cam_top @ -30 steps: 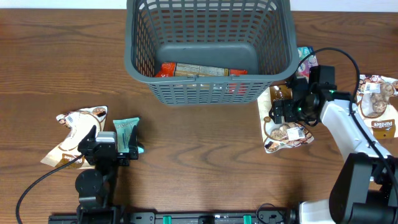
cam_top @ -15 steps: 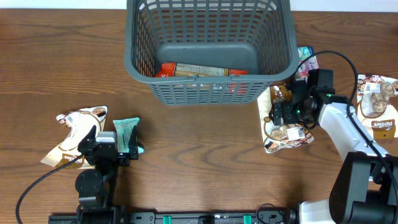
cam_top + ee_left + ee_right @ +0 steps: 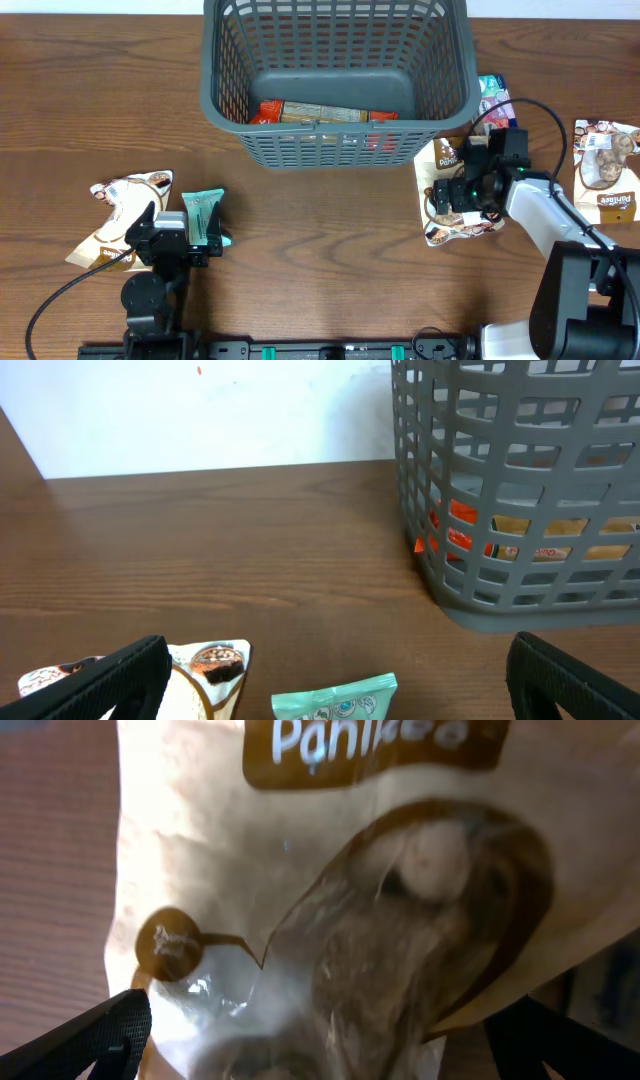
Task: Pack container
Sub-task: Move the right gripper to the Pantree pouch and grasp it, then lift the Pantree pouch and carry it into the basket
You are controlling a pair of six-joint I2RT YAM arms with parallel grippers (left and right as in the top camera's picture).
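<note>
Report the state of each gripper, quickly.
Left gripper: open, holding nothing, by the teal packet.
Right gripper: open, close over the brown snack pouch, not gripping it.

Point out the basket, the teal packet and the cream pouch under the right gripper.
basket (image 3: pixel 330 148), overhead view, on its near lattice wall.
teal packet (image 3: pixel 205 203), overhead view, on its upper end.
cream pouch (image 3: pixel 200 840), right wrist view, on its plain printed front.
</note>
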